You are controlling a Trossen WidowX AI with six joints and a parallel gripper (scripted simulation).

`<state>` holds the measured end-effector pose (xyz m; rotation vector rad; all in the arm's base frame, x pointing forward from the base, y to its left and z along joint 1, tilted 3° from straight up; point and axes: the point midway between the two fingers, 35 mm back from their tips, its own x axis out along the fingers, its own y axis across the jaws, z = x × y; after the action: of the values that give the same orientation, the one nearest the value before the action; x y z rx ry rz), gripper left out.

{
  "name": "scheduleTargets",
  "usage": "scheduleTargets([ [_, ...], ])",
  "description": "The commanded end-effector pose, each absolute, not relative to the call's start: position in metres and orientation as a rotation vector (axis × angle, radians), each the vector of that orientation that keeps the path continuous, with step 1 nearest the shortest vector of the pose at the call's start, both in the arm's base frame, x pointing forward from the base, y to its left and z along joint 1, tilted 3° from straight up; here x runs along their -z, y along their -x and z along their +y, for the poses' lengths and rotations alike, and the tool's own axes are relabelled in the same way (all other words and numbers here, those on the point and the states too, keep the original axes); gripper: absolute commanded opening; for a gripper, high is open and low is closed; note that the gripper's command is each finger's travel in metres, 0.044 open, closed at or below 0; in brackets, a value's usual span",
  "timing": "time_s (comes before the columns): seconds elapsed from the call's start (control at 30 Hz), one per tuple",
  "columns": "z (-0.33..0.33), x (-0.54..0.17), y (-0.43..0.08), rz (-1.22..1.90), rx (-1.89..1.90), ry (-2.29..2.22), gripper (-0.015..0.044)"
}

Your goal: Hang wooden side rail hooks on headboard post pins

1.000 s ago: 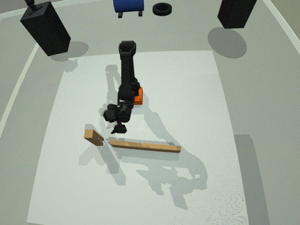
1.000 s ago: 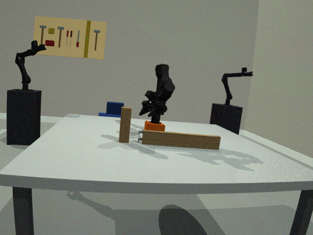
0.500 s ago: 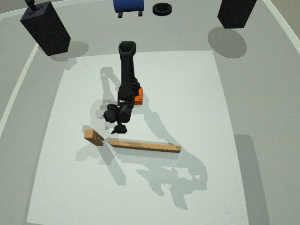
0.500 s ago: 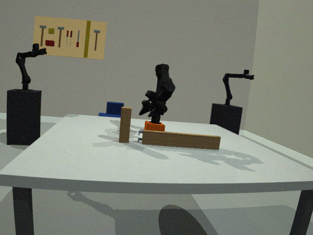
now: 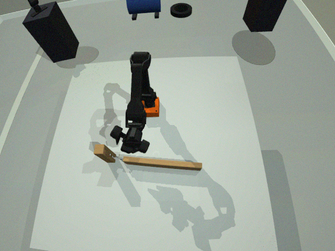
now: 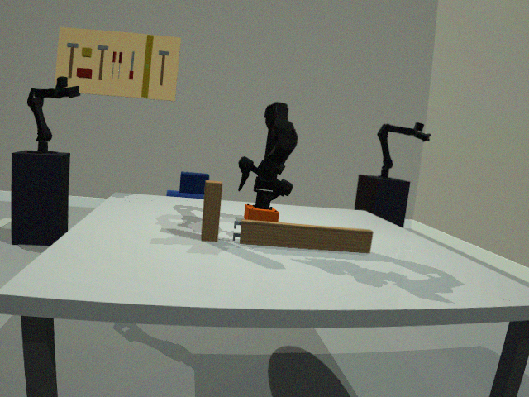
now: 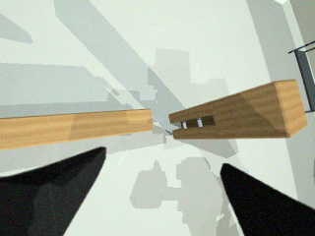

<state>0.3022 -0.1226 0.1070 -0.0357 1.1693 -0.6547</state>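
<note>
The wooden side rail [image 5: 162, 162] [image 6: 305, 236] [image 7: 74, 127] lies along the table on its narrow edge. Two small steel hooks at its left end, the upper hook [image 6: 236, 223] and the lower hook [image 6: 235, 236], point at the post across a small gap. The headboard post [image 5: 104, 153] [image 6: 212, 211] [image 7: 246, 113] stands upright, its slot facing the rail. Two pins show in the slot in the wrist view, one pin [image 7: 199, 122] beside the other. My gripper [image 5: 131, 148] [image 6: 258, 194] [image 7: 164, 160] is open and empty, above and behind the rail's hook end, on the arm's base side.
The orange arm base [image 5: 153, 109] [image 6: 261, 213] is on the table [image 5: 81, 229] [image 6: 128, 273] behind the rail. Two black pedestals, a left one [image 5: 54, 35] [image 6: 40, 196] and a right one [image 5: 264, 16] [image 6: 382, 198], stand beyond the table.
</note>
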Motion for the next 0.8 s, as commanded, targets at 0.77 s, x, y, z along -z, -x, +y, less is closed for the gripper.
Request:
scheduleTargets([
  [0.77, -0.091, -0.118, -0.360, 1.270, -1.061, 1.021, 0.0440],
])
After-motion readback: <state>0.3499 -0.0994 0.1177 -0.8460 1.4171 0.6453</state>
